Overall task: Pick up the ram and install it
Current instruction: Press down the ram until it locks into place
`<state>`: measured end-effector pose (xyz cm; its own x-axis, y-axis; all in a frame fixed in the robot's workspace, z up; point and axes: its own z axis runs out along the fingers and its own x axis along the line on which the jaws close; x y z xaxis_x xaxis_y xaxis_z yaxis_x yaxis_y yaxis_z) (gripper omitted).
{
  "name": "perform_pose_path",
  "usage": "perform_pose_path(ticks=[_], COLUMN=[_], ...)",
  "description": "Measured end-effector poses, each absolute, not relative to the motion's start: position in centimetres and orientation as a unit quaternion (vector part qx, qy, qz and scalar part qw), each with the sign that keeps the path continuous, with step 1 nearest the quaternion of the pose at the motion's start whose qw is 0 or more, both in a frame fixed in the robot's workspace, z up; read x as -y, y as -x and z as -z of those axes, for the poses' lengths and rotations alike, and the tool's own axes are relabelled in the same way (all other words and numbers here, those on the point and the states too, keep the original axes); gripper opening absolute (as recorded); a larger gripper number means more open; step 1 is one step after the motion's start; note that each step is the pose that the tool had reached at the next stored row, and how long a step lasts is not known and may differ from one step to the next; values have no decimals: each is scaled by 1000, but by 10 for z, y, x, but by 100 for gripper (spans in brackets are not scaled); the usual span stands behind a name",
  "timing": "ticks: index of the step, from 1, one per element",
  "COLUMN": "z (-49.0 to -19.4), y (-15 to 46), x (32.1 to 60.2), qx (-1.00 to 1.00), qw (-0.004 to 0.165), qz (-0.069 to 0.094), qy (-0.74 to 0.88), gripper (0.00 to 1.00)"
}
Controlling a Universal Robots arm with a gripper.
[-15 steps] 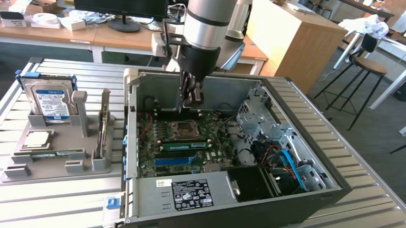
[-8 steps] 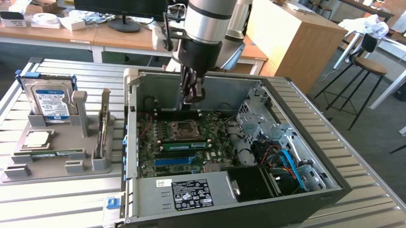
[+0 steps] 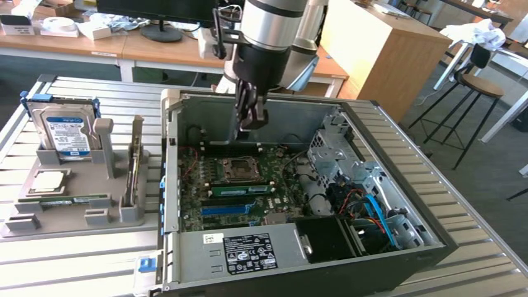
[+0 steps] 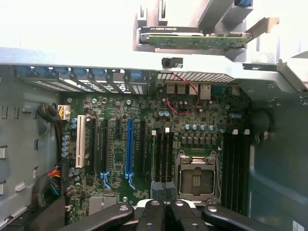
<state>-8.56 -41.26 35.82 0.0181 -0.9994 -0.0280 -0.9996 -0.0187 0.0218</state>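
The ram (image 3: 63, 200), a long thin green stick, lies flat in the grey holder (image 3: 49, 219) at the exterior view's left, in front of a square silver chip (image 3: 48, 180). My gripper (image 3: 250, 125) hangs over the rear of the open computer case (image 3: 172, 185), well apart from the ram, fingers shut with nothing between them. In the wrist view the black fingertips (image 4: 153, 208) of the gripper (image 4: 163, 206) are pressed together above the motherboard (image 4: 144, 120), close to the processor socket (image 4: 196, 179) and the dark memory slots (image 4: 163, 154). A green strip (image 3: 239, 188) runs beside the socket.
A hard drive (image 3: 66, 133) stands upright at the back of the holder, and an expansion card (image 3: 135, 167) stands on edge at its right side. Inside the case are a drive cage (image 3: 334, 148), blue cables (image 3: 375, 210) and a power supply (image 3: 243, 250). A stool (image 3: 474, 93) stands beyond the table.
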Motion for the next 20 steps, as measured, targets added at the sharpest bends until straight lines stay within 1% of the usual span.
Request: perform_pose_path(ticks=[9, 20], z=[-364, -364], y=[86, 80], x=[413, 413], qx=[-700, -700], qw=[2, 2], qz=[-18, -18], qy=[713, 713], gripper=[10, 10])
